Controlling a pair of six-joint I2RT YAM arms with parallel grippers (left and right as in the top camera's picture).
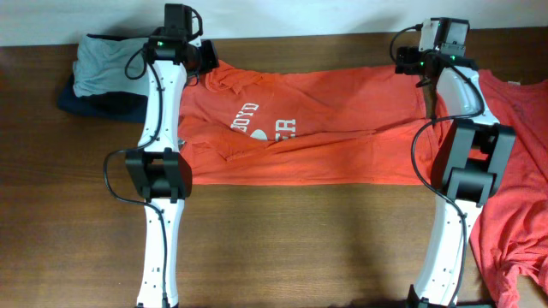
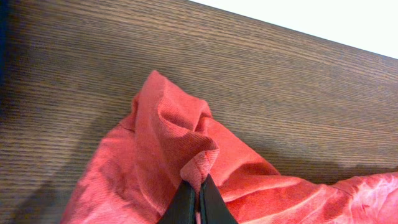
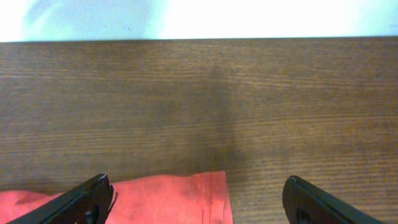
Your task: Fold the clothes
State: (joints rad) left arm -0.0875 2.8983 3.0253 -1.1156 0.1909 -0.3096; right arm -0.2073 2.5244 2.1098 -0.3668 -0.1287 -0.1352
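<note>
An orange-red T-shirt (image 1: 325,120) lies spread across the table between my two arms, its white lettering (image 1: 261,120) facing up near the left. My left gripper (image 1: 203,62) is at the shirt's far left corner. The left wrist view shows it (image 2: 199,184) shut on a raised, bunched pinch of the fabric (image 2: 186,143). My right gripper (image 1: 413,58) is at the shirt's far right corner. In the right wrist view it (image 3: 196,179) stands open, and the hemmed corner of the shirt (image 3: 180,199) lies flat on the wood between its fingers (image 3: 87,200), touching neither.
A second orange-red shirt (image 1: 514,180) lies crumpled along the right edge of the table. A pile of grey and dark blue clothes (image 1: 103,73) sits at the far left corner. The table's far edge (image 3: 199,41) runs just beyond both grippers.
</note>
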